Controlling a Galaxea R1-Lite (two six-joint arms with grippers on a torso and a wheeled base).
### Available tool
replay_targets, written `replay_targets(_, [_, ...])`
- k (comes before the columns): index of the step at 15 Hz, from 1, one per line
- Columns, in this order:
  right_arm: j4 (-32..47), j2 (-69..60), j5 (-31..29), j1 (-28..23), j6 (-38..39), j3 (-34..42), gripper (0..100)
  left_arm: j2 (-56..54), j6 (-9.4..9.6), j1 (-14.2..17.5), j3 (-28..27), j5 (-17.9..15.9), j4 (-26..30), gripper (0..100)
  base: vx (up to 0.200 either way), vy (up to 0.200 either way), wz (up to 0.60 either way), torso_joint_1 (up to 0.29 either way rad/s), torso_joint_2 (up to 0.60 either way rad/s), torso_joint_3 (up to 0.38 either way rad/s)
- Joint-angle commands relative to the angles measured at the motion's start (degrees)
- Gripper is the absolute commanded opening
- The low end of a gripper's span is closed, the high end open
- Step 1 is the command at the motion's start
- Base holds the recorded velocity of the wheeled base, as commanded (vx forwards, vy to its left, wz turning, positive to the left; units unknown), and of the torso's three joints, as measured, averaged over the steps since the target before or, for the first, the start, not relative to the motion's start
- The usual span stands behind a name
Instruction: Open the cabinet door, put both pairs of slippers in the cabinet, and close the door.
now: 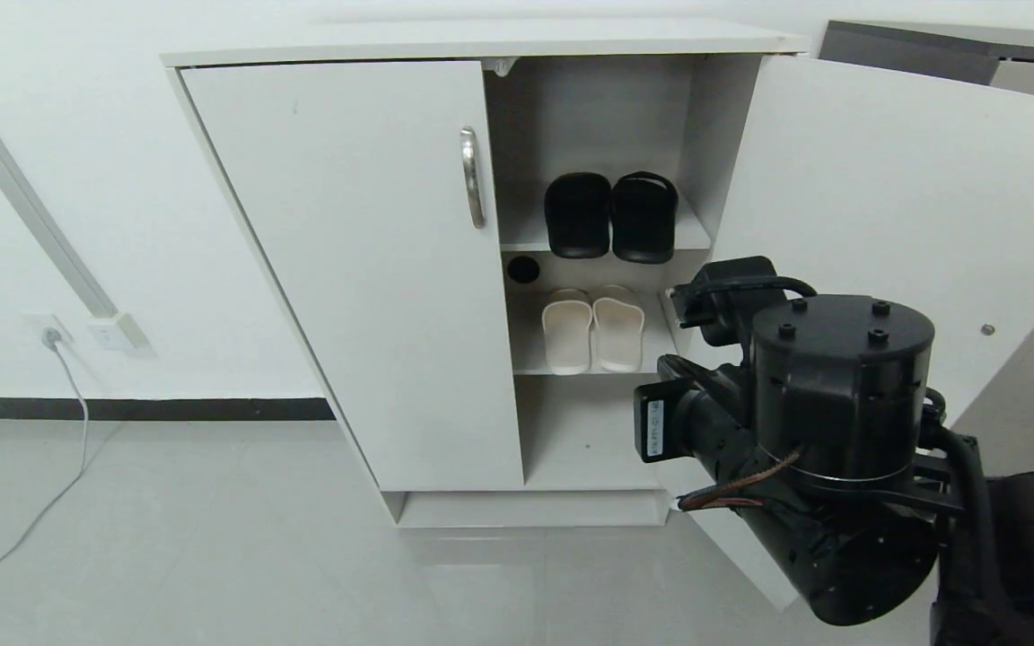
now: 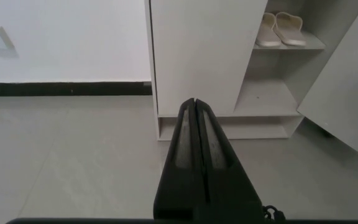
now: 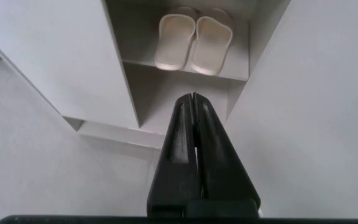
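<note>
Right claw (image 3: 194,96) together, empty; white slippers (image 3: 194,42) beyond its tip, black slippers (image 1: 611,215) higher up, open door (image 3: 316,112) beside it. Left claw (image 2: 194,101) together, empty.

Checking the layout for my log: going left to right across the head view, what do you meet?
Wall socket → closed left door → door handle → black slippers above white slippers → open right door.

A plain white wall (image 1: 77,135) meets a glossy pale grey tiled floor (image 1: 167,556) along a black baseboard strip (image 1: 122,409). At nine o'clock, a white wall socket (image 1: 39,323) holds a thin grey cable (image 1: 85,422) by its plug.
</note>
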Motion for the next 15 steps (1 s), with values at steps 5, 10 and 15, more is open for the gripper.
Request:
replay_targets(5, [-0.12,0.24,-0.07,-0.12,-0.41,1.21,0,0.08,-0.08,0.00,0.01,0.04,0.00,0,0.000,0.000,0.00,0.000,0.00,0.000])
replay_targets(10, [0.06,0.24,0.11,-0.30,-0.58,1.30,0,0.08,-0.08,0.00,0.01,0.04,0.00,0,0.000,0.000,0.00,0.000,-0.03,-0.034])
replay_targets(15, [0.15,0.86,0.11,-0.47,-0.50,1.39,0,-0.01,-0.08,0.00,0.01,0.04,0.00,0,0.000,0.000,0.00,0.029,-0.32,-0.345])
